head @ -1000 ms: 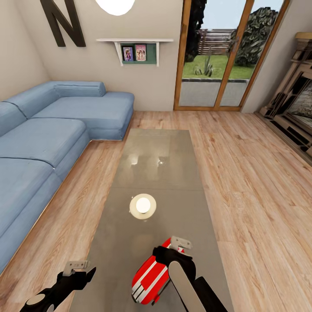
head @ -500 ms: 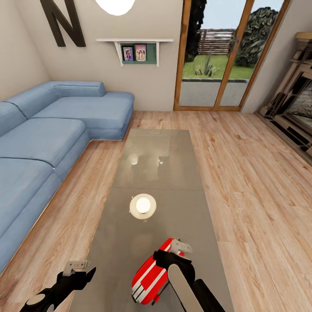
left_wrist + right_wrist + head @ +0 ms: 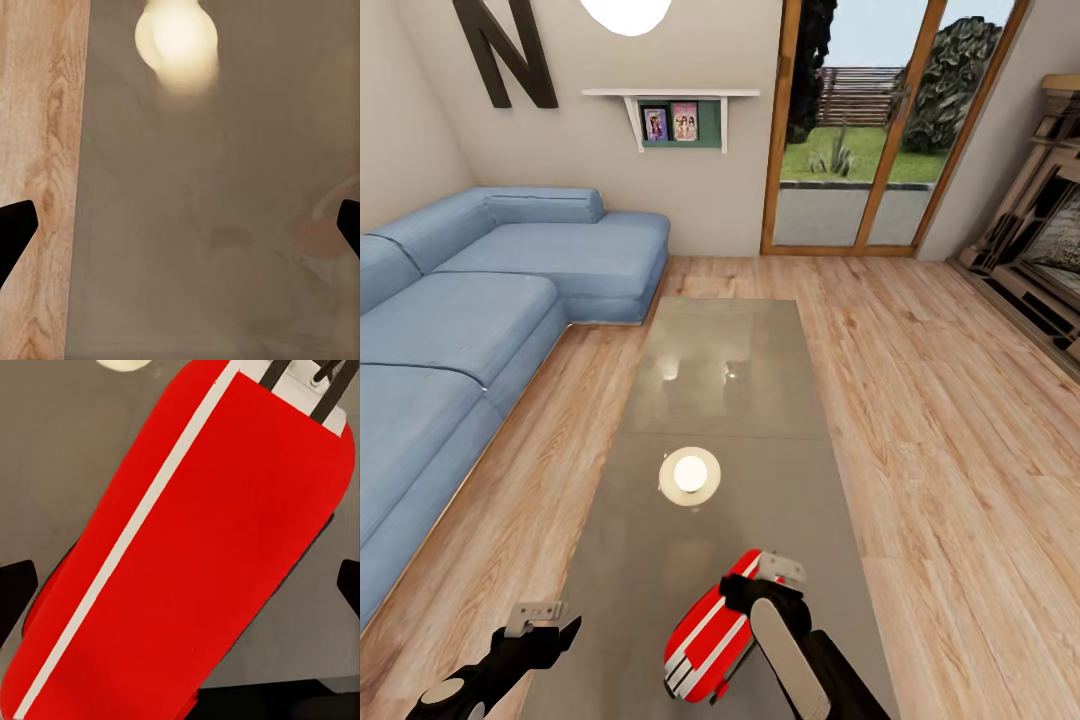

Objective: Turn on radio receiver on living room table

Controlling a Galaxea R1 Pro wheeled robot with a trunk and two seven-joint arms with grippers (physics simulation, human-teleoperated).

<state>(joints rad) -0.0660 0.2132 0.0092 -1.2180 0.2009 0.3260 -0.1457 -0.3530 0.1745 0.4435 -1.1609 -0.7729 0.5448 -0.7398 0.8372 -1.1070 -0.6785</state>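
The living room's long grey table runs between the blue sofa at left and fireplace at right. The red radio receiver lies at its near end — the right gripper directly above, jaws wide, apparently slightly lower than before. Left gripper hangs open at the near-left edge.

The room is evenly bright, with daylight at the glass doors in the upper right of the frame and a glowing pendant lamp at the top edge. Its round glare sits mid-frame on the glossy tabletop. Straight lines lean outward toward the frame edges. The left wrist view is soft and hazy, with a blurred lamp reflection near the top.
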